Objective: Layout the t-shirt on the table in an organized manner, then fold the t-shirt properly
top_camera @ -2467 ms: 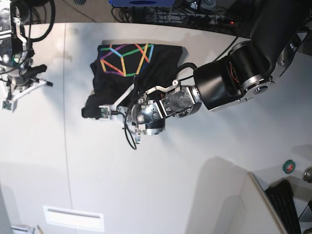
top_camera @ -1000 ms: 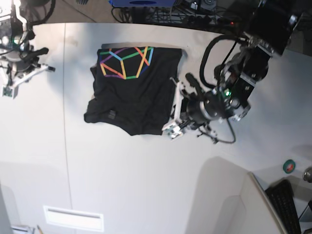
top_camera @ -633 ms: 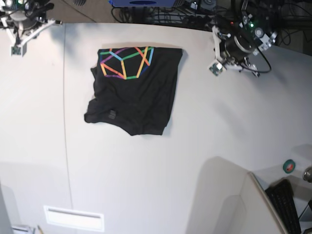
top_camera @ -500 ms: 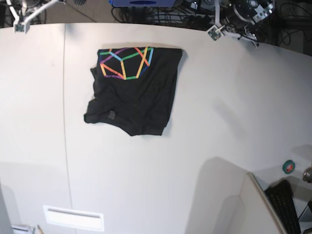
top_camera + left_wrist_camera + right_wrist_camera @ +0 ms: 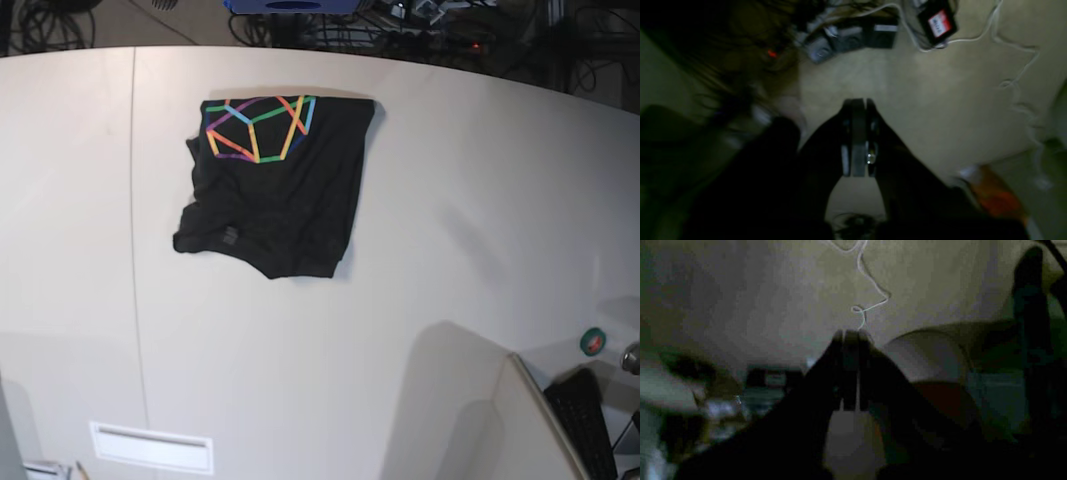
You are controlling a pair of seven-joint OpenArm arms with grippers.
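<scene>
The black t-shirt (image 5: 275,185) lies folded into a rough square on the off-white table (image 5: 450,250), its multicoloured line print at the far edge. Its near edge is uneven, with a lobe sticking out at the near left. Neither arm shows in the base view. In the left wrist view my left gripper (image 5: 857,101) is shut with nothing in it, above a beige floor. My right gripper (image 5: 850,334) in the right wrist view is shut too and holds nothing. The shirt appears in neither wrist view.
A thin dark seam (image 5: 133,200) runs down the table's left part. Cables and boxes (image 5: 853,36) lie on the floor behind the table. A keyboard (image 5: 590,420) and a small green roll (image 5: 592,341) sit at the near right, beside a raised white panel (image 5: 480,420).
Both arms have pulled back from the table and left the base view. The left arm let go of the shirt's right side earlier. The shirt has stayed still.
</scene>
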